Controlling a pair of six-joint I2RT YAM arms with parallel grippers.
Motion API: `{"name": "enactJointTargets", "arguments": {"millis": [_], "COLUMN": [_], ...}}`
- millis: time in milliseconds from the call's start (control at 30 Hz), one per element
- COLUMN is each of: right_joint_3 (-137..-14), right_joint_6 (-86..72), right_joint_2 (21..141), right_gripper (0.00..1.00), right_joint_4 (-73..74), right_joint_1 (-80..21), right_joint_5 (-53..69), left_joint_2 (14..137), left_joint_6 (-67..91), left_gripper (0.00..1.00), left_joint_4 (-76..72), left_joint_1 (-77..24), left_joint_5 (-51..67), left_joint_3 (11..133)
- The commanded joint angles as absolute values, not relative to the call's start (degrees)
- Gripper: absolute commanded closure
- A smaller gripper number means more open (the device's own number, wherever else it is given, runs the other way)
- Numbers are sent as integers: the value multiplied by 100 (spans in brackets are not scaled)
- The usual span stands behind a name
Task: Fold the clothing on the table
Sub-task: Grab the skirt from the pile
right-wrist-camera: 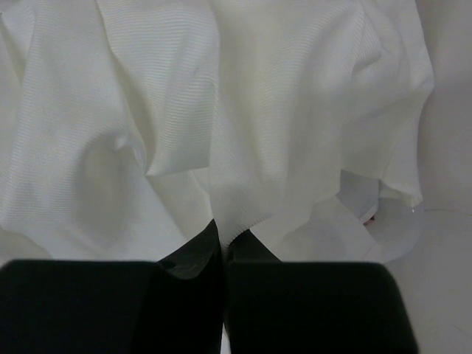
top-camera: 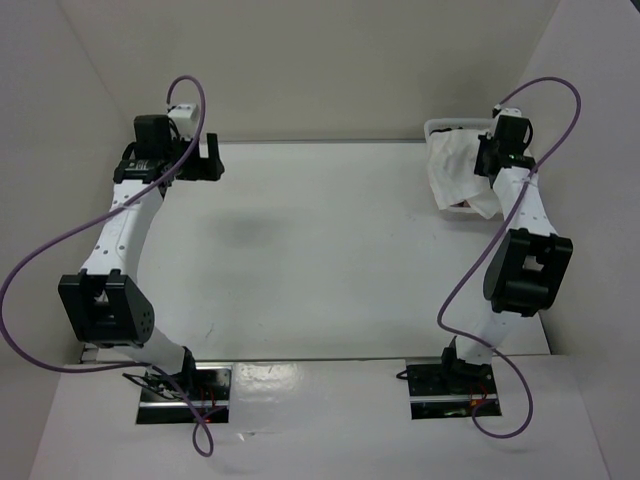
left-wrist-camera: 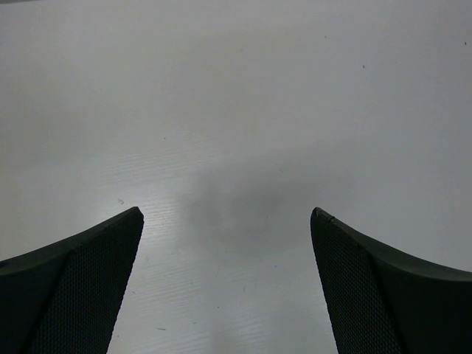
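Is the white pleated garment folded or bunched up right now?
Bunched, not folded: the clothing hangs in loose rumpled creases, its edge pinched in the shut right gripper.

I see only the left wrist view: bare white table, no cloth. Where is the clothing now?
Observer: In the top view, the clothing hangs over the bin at the far right corner of the table.
Operator: Is the right arm near it?
Observer: Yes. The right claw is shut on an edge of the clothing.
Operator: And where is my side?
Observer: The left claw is at the far left, across the table from the clothing.
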State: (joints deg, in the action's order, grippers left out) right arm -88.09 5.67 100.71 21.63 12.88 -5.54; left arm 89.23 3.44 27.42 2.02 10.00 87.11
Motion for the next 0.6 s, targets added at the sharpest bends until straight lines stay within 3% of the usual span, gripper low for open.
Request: {"name": "enactJointTargets", "arguments": {"millis": [0,300,567], "right_joint_3": [-8702,-9105,-9720], "right_joint_6": [772,1072,994], "right_joint_2": [9546,8229,6909], "right_gripper": [100,100,100], "right_joint_4": [2232,2575,2540], "right_joint_1": [1178,309,-1089], "right_joint_5": [-554,-668,-607], "left_joint_2": [8771,8051,7463], "left_joint_6": [510,659,659], "left_gripper": [0,0,0], "left_joint_4": [2698,2382,2707], "left_joint_1": [342,677,677], "left_joint_5": [1309,1028,1037], "left_joint_3": [8561,7981,7559]}}
